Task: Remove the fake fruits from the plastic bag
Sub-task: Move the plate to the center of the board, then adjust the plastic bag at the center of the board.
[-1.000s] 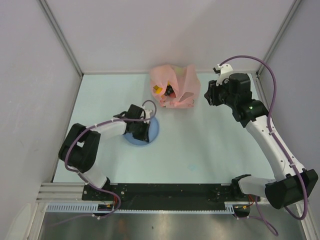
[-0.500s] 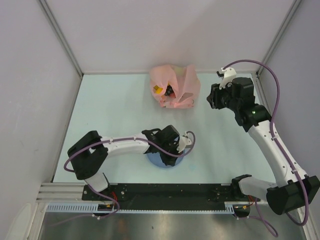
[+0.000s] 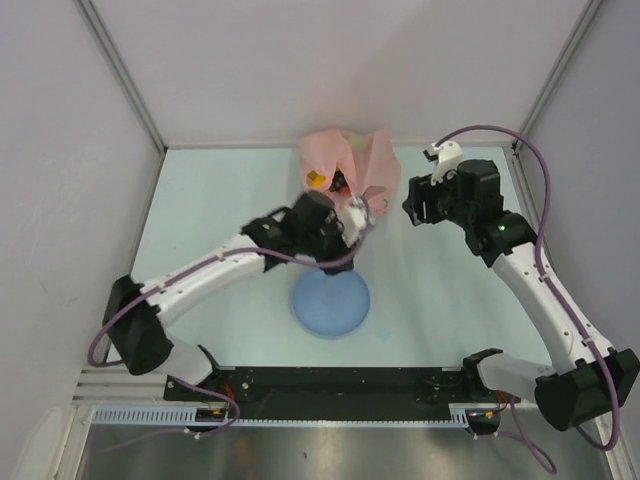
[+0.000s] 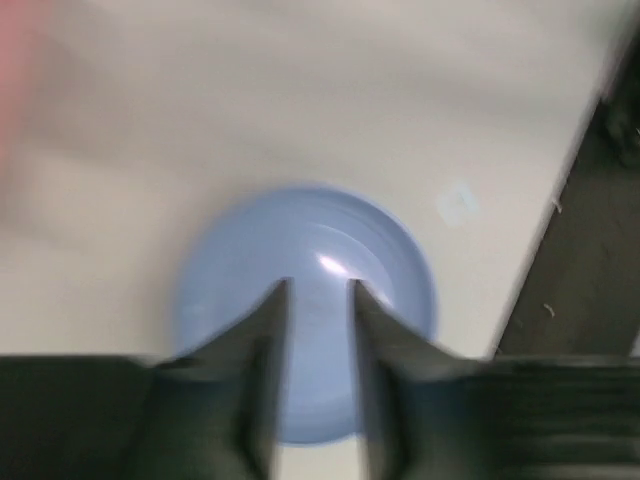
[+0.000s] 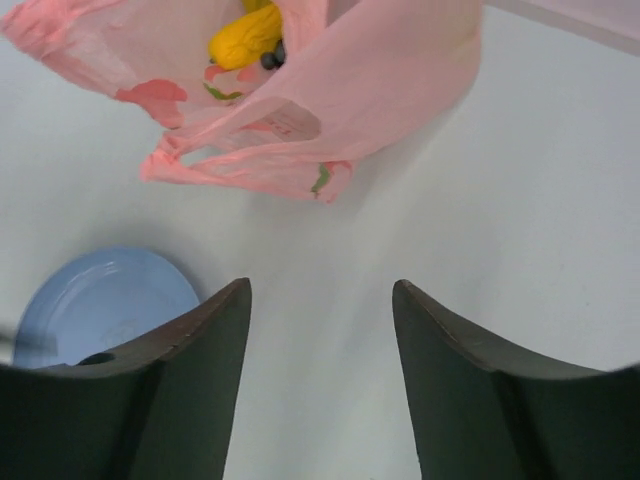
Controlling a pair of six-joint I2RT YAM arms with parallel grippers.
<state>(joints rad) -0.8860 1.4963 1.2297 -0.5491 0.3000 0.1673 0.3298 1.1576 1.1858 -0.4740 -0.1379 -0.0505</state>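
The pink plastic bag lies at the back middle of the table, its mouth showing fake fruits: a yellow one and a dark one. From the right wrist, the plastic bag fills the top, with a yellow fruit and dark grapes inside. My right gripper is open and empty, just right of the bag. The left gripper hovers between bag and plate. Its blurred jaws are open with nothing between them, above the plate.
A round light blue plate sits empty at the front middle of the table, also seen below the left jaws and at the lower left of the right wrist view. White walls close the back and sides.
The left arm slid the plate from the left to the front middle, let it go, opened, and rose toward the bag. The right gripper opened wider and stayed about where it was.
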